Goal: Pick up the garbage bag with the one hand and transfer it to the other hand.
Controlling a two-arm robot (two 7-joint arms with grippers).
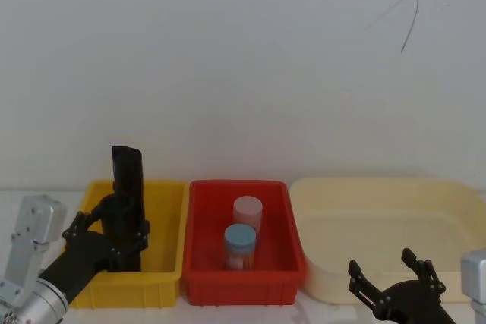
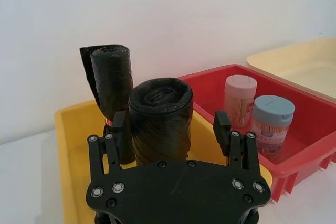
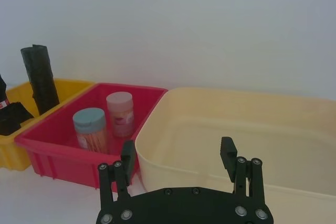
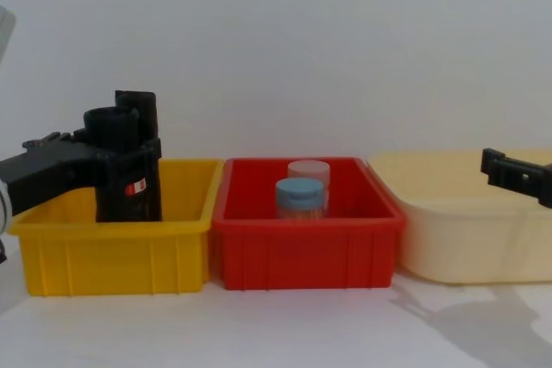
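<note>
The garbage bag (image 2: 160, 121), a black roll with a small red-and-white label (image 4: 135, 188), stands upright in the yellow bin (image 4: 112, 256). My left gripper (image 2: 169, 123) is open and straddles the roll's upper part. One finger sits close to its side and the other finger (image 2: 221, 125) stands a little off it. In the chest view the left gripper (image 4: 116, 157) reaches in from the left at the height of the roll's top. A taller, slimmer black roll (image 2: 111, 85) stands just behind. My right gripper (image 1: 386, 269) hangs open, low in front of the cream tub.
A red bin (image 1: 281, 267) in the middle holds a pink-lidded jar (image 1: 247, 210) and a blue-lidded jar (image 1: 240, 242). A large cream tub (image 1: 380, 210) sits on the right. A white wall stands close behind all the bins.
</note>
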